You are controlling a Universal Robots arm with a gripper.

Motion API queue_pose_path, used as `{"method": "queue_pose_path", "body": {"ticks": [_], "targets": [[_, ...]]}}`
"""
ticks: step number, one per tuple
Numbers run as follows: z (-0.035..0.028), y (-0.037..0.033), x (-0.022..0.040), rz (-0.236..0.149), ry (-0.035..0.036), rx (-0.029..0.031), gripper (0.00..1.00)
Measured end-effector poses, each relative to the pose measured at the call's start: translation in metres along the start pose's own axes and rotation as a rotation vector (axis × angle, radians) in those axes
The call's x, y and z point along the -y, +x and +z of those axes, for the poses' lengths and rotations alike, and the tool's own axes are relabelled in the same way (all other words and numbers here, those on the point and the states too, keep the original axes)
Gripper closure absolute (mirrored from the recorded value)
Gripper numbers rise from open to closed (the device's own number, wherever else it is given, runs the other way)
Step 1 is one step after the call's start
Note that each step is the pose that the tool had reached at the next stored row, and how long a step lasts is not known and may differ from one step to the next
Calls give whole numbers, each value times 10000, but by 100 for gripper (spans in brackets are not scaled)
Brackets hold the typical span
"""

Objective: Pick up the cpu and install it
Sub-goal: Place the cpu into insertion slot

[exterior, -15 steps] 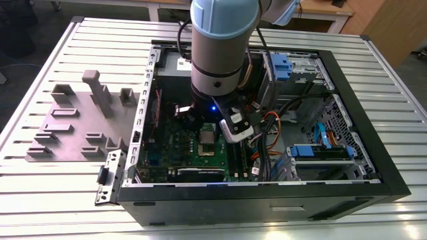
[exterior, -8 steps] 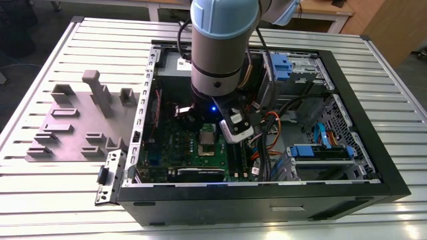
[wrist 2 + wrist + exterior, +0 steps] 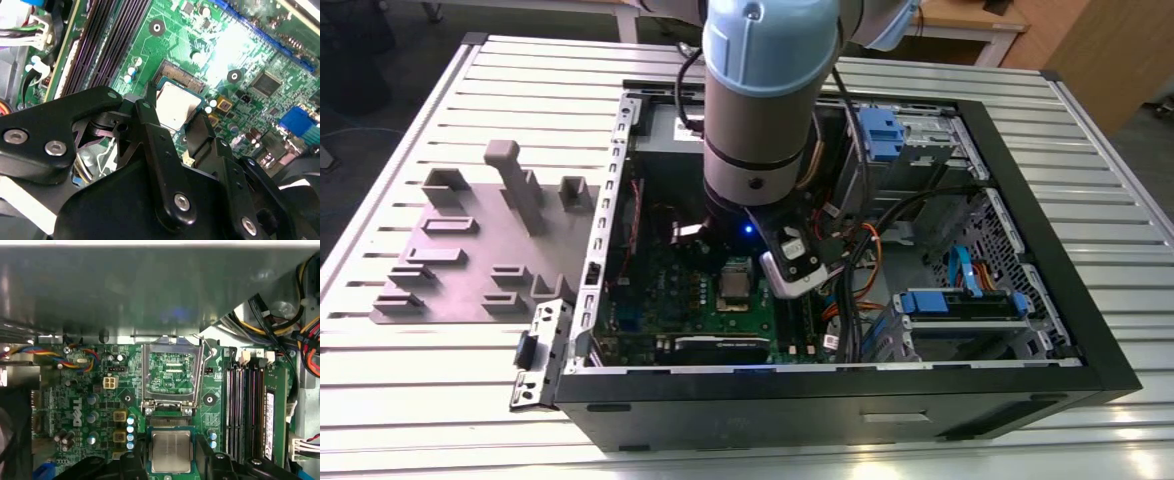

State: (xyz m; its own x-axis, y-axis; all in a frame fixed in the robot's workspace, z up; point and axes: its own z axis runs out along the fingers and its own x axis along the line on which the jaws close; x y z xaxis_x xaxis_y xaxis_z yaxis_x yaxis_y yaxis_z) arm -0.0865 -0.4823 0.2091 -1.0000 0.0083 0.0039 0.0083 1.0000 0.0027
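Note:
The cpu [image 3: 171, 450] is a small square chip with a silvery top and a thin green rim. My gripper [image 3: 171, 454] is shut on it, one black finger [image 3: 148, 111] on each of two opposite sides. It hangs close over the green motherboard [image 3: 125, 390], right beside the silver socket frame [image 3: 172, 371], whose lid stands open. In the second wrist view the cpu [image 3: 176, 102] partly covers the socket [image 3: 181, 77]. In the exterior view the arm [image 3: 767, 100] reaches down into the open computer case [image 3: 854, 380].
Dark memory slots [image 3: 242, 405] run alongside the socket. Coloured cables [image 3: 305, 335] hang at the case's side, and blue drive brackets [image 3: 961, 300] sit at the exterior view's right. A grey holder plate with blocks [image 3: 467, 250] lies on the slatted table at the exterior view's left.

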Motion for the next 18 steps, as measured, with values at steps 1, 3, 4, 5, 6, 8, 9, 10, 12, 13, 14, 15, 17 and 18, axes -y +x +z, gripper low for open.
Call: {"method": "queue_pose_path", "body": {"ticks": [1, 3, 4, 5, 6, 8, 9, 10, 12, 13, 14, 15, 17, 18], "targets": [[11, -1, 9, -1, -1, 0, 53], [26, 0, 17, 1, -3, 1, 53], [34, -1, 18, 5, -2, 1, 53], [45, -1, 19, 8, -3, 1, 53], [53, -1, 24, 8, 0, 0, 53], [69, -2, 36, 9, 0, 0, 53], [75, -1, 40, 10, -1, 1, 53], [77, -1, 40, 10, -1, 1, 53], [91, -1, 41, 10, -1, 1, 53], [104, -2, 41, 10, -1, 1, 53], [121, -2, 41, 9, -5, 1, 53], [135, -2, 41, 10, -6, 1, 53], [155, -2, 41, 10, -7, 1, 53], [163, -2, 41, 10, -8, 1, 53]]}}
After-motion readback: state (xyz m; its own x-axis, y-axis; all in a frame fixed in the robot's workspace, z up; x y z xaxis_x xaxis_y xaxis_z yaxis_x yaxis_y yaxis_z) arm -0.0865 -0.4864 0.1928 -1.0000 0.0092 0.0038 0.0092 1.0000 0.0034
